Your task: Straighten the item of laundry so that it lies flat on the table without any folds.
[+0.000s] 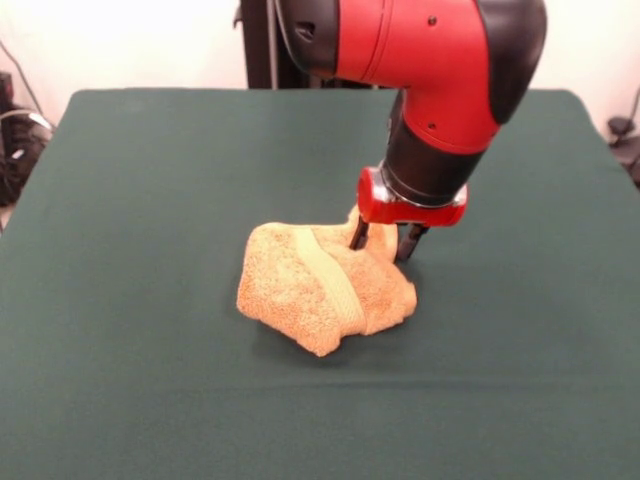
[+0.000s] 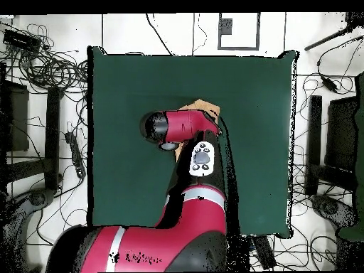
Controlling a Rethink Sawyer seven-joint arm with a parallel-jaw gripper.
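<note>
The item of laundry (image 1: 320,285), an orange-tan terry towel, lies crumpled in a folded heap near the middle of the green table (image 1: 140,170). A paler woven band runs diagonally across its top. My gripper (image 1: 384,243) hangs over the heap's right edge, open. Its left finger (image 1: 358,235) presses into the cloth and the right one (image 1: 409,243) stands just off the towel's side. In the overhead view only a corner of the towel (image 2: 204,107) shows past the arm on the table (image 2: 121,85); the gripper itself is hidden under the arm's wrist.
The red and black arm (image 2: 186,126) reaches over the table from its base side. Cables and dark equipment (image 2: 43,64) lie on the floor around the table. Green cloth stretches wide on all sides of the towel.
</note>
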